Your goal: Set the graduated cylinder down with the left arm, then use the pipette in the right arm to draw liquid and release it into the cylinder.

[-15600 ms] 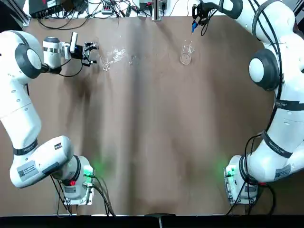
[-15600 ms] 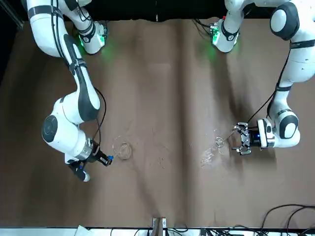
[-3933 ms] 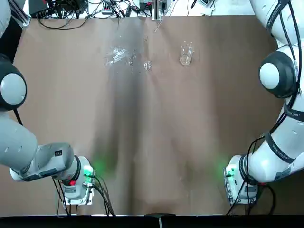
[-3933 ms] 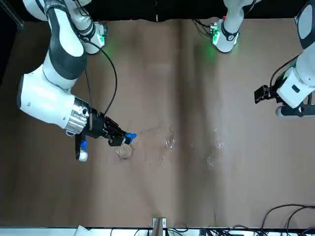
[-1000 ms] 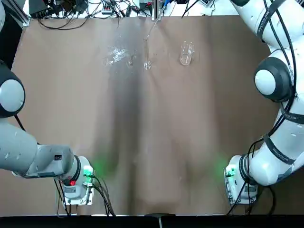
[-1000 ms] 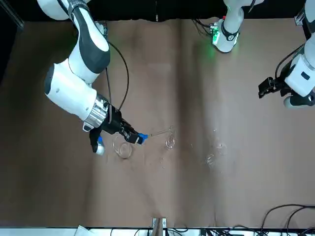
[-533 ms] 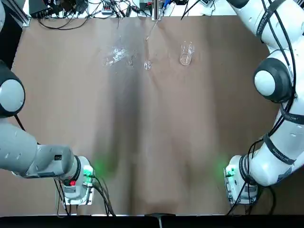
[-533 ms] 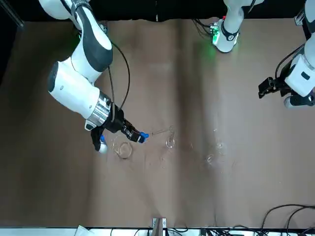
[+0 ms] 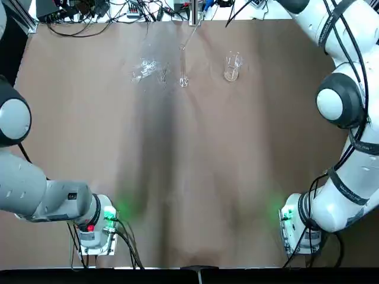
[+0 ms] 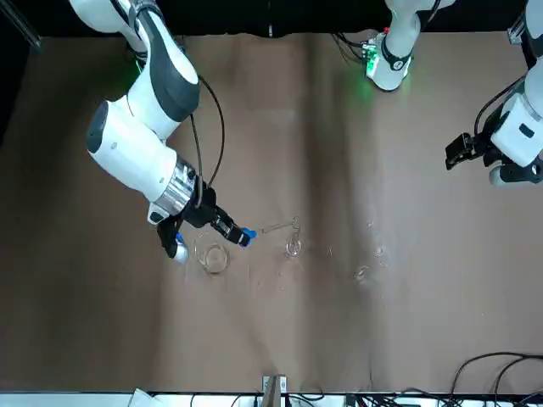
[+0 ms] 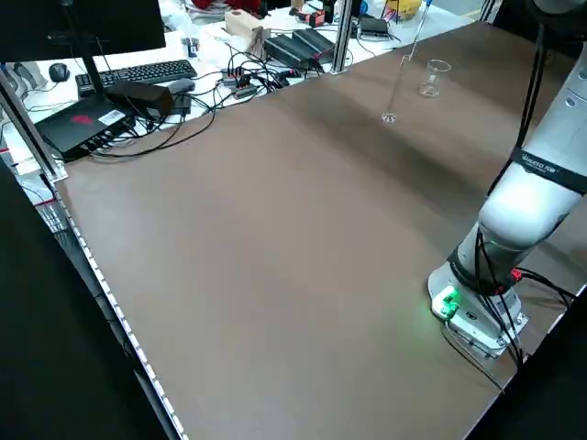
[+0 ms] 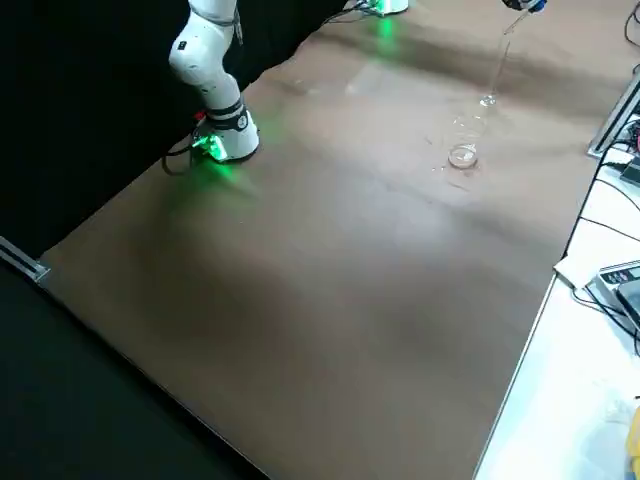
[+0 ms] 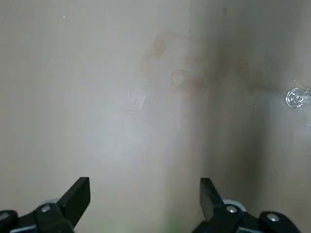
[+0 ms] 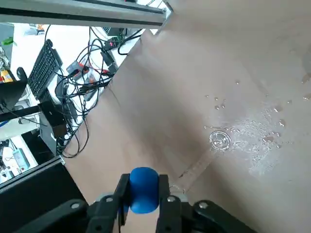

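Right gripper (image 10: 231,230) fingers clamped on pipette (image 10: 247,236) bulb, tip at cylinder (image 10: 293,236) mouth. Cylinder upright on desk (image 10: 339,153). Left gripper (image 13: 145,199) raised, fingers apart, empty.

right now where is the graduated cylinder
In the top view the graduated cylinder stands at the table's far edge, near the middle, between the patch of spilled water drops on its left and the beaker on its right.

My brown desk (image 9: 195,177) ends at a white bench (image 11: 211,37) cluttered with cables (image 9: 112,12) and a keyboard (image 11: 138,71).
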Controlling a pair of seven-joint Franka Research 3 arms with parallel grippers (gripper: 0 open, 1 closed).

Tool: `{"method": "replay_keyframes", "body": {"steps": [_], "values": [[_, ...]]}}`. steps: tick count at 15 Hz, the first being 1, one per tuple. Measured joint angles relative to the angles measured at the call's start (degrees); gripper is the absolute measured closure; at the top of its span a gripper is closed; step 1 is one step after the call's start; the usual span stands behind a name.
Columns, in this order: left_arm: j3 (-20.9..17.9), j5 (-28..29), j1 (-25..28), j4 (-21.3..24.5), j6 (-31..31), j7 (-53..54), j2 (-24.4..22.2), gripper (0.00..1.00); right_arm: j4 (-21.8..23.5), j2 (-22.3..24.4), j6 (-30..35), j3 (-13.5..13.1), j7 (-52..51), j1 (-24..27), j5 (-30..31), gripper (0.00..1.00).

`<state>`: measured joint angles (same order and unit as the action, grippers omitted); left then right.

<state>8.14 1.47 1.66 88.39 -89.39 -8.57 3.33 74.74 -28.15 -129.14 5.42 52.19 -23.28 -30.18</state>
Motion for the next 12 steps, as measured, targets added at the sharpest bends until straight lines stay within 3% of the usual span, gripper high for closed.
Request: {"method": "replay_keyframes", "body": {"steps": [12], "values": [[0.0, 0.0, 0.0, 0.0, 0.0, 0.0, 0.0, 0.0, -0.1, 0.2, -0.3, -0.1, 0.0, -0.7, 2.3, 0.73]]}}
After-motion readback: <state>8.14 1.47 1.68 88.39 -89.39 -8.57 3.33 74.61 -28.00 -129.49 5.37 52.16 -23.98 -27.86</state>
